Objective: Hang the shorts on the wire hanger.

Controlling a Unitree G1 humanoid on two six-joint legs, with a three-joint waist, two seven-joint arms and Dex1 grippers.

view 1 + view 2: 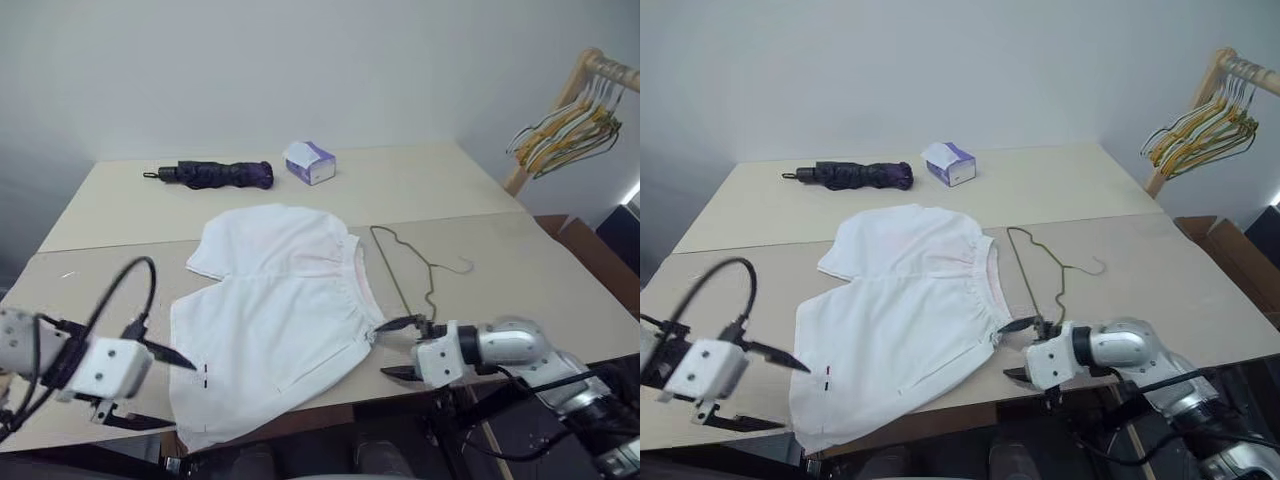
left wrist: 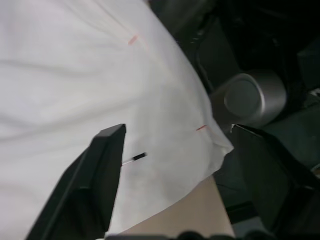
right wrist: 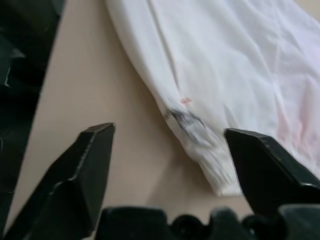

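We see the shorts (image 1: pixel 272 320) lying flat mid-table (image 1: pixel 520 260), their near hem hanging over the front edge. The hanger (image 1: pixel 405 272) lies just right of the waistband. Behind the shorts lie an umbrella (image 1: pixel 213 175) to the left and a tissue box (image 1: pixel 309 162) right of it. A rack (image 1: pixel 575 90) with hangers stands beyond the table's right corner.

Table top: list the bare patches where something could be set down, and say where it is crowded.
Free: the table right of the tissue box, the near-right stretch beyond the wire hanger, and the left strip below the umbrella. Crowded: the middle, under the shorts, and the front edge, where the open left gripper and open right gripper flank them.
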